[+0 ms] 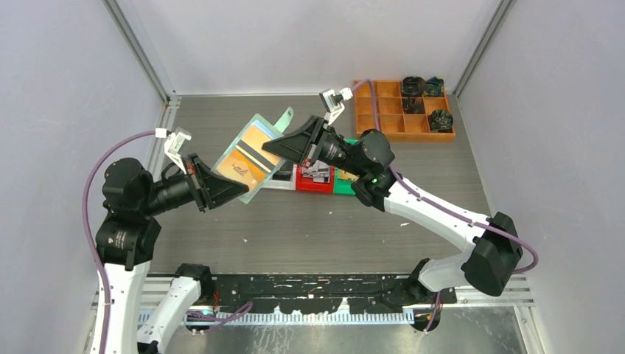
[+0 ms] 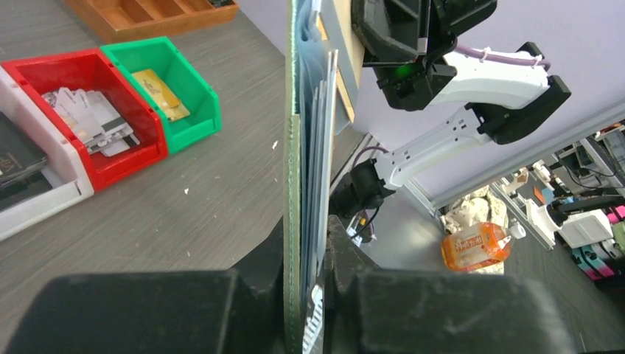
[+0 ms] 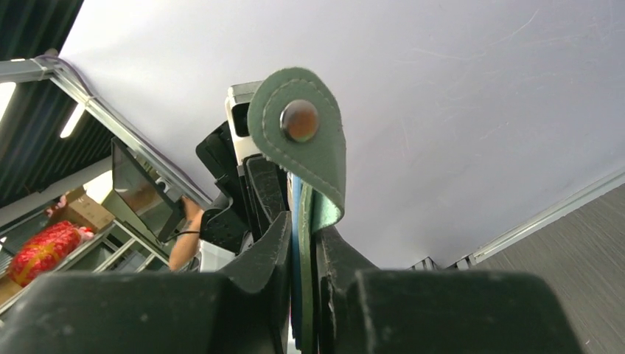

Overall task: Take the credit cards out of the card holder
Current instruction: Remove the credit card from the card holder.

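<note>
The mint-green card holder (image 1: 237, 153) hangs open in the air between both grippers, above the table's left middle. Gold credit cards (image 1: 257, 136) show through its translucent pockets. My left gripper (image 1: 242, 189) is shut on its near lower edge. In the left wrist view the holder (image 2: 292, 169) stands edge-on between that gripper's (image 2: 306, 247) jaws. My right gripper (image 1: 275, 147) is shut on the far right edge by the snap tab (image 3: 298, 125). In the right wrist view green and blue layers sit between its (image 3: 302, 240) jaws.
Three small bins stand in a row under the right gripper. The white bin (image 2: 33, 193) holds black cards, the red bin (image 2: 44, 72) silvery cards, the green bin (image 2: 195, 92) a gold card. A wooden compartment tray (image 1: 390, 110) stands at the back right.
</note>
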{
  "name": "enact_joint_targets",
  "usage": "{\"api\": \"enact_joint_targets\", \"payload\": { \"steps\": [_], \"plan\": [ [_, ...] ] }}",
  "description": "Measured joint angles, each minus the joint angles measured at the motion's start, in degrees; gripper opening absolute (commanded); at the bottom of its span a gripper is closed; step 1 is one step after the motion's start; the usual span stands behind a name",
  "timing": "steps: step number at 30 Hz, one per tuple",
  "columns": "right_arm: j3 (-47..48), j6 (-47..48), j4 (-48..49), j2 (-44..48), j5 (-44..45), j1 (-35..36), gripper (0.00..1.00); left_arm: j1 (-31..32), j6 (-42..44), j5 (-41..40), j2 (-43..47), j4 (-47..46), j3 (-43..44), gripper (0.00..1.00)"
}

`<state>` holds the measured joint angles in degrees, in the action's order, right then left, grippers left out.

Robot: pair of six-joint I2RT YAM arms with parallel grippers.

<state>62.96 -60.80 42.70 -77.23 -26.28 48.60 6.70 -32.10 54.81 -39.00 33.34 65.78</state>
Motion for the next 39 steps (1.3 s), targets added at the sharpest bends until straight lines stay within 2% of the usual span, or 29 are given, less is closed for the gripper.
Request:
{"api": "enact_joint_targets", "payload": {
  "steps": [2, 5, 10, 16, 17, 18, 23, 28, 35, 39],
  "plan": [
    [0.0, 0.2, -0.2, 0.0, -1.1, -0.4, 0.37, 0.0, 1.4, 0.0, -0.3, 0.9, 0.2, 0.01],
    [0.6, 1.5, -2.3, 0.0, -5.7, -1.0, 0.50, 0.0, 6.5, -0.6, -1.8, 4.3, 1.6, 0.00],
    [5.9, 8.3, -13.3, 0.0, -14.4, -1.2, 0.52, -0.1, 17.3, -1.9, -6.1, 13.4, 5.9, 0.00],
    [11.6, 19.7, -28.9, 0.0, -17.3, -1.2, 0.53, -0.1, 28.1, -3.5, -10.1, 23.0, 11.4, 0.00],
    [12.5, 21.8, -31.7, 0.0, -17.1, -1.2, 0.57, -0.1, 29.5, -3.7, -10.5, 24.4, 12.1, 0.00],
    [13.4, 23.8, -34.6, -0.1, -16.8, -1.2, 0.66, -0.1, 30.8, -3.9, -11.0, 25.6, 12.6, 0.00],
    [16.2, 31.8, -44.0, -0.1, -13.5, -0.5, 0.97, -0.1, 34.8, -6.1, -12.5, 29.5, 13.5, 0.00],
    [16.2, 35.8, -45.3, -0.1, -7.2, 3.6, 1.00, 0.0, 40.9, -14.5, -12.5, 30.9, 13.5, 0.00],
    [12.9, 33.9, -38.2, -3.2, 3.8, 5.5, 0.99, 1.1, 68.6, -34.2, -12.9, 35.2, 11.8, 0.00],
    [12.0, 32.5, -36.9, -6.6, 6.1, 4.9, 0.99, 1.1, 77.7, -39.2, -12.7, 38.0, 11.4, 0.00]
  ]
}}
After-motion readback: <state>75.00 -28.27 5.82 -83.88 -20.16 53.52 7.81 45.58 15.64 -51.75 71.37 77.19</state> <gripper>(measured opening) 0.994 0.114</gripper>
